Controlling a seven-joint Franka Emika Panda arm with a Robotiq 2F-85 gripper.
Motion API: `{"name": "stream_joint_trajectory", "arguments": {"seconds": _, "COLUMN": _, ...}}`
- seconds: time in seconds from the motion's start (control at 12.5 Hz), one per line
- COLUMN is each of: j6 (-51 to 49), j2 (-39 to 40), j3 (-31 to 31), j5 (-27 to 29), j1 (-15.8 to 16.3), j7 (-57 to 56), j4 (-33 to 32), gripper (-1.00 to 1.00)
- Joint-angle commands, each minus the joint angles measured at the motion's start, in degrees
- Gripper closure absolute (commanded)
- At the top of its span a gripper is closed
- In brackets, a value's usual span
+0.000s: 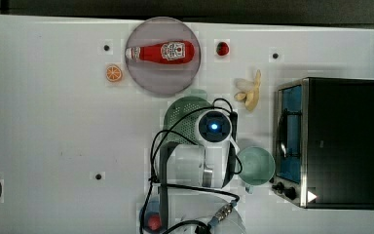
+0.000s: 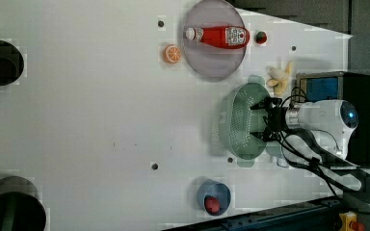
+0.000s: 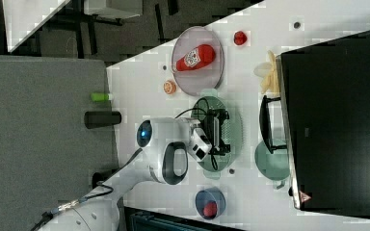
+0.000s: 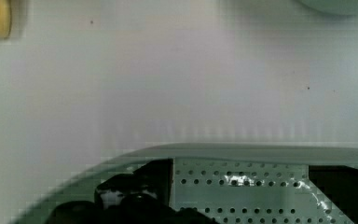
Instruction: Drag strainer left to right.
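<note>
In the top view the arm's white wrist covers most of the strainer [image 1: 182,113], leaving only a green, hole-dotted arc at the top view's left of the wrist. The arm's base is cut off at the bench's near edge. The left view shows more: the strainer [image 2: 241,120] lies mid-bench, nearer the toaster oven [image 2: 335,89] than the bench's far left edge, with the gripper [image 2: 265,120] reaching down inside it. Its black fingers [image 2: 260,103] stand spread wide apart, one toward each short end, clasping nothing. Whether the fingertips touch the strainer's floor or wall cannot be told. In the wrist view the perforated wall [image 4: 242,186] and rim sit right ahead of the dark fingers, with bare bench beyond. In the right view the strainer [image 3: 233,127] is partly masked by the gripper and cables. Just beside the strainer stand a green cup [image 1: 255,165] and a peeled banana [image 1: 251,92]; a plate [image 1: 146,73] holding a ketchup bottle [image 1: 163,52] lies toward the bench's far edge.
</note>
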Motion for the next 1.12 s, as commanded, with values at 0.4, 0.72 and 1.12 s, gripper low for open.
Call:
{"name": "stream_joint_trajectory", "arguments": {"seconds": 0.4, "j6": 0.26, "j2": -2.05, "j3": -2.45, "j5": -0.99, "j1": -0.24, "j7": -10.52, "j4": -0.15, "gripper": -1.0}}
{"name": "stream_joint_trajectory", "arguments": {"seconds": 0.72, "j6": -6.23, "j2": -10.93, "j3": 1.63, "j5": -0.92, "j1": -0.23, "j7": -22.57, "j4": 0.39, "gripper": -1.0}}
{"name": "stream_joint_trajectory", "arguments": {"seconds": 1.12, "j6": -31.03, "j2": -25.79, "j3": 1.97, "j5": -0.75, "j1": -0.21, "j7": -41.42, "j4": 9.96, "gripper": -1.0}}
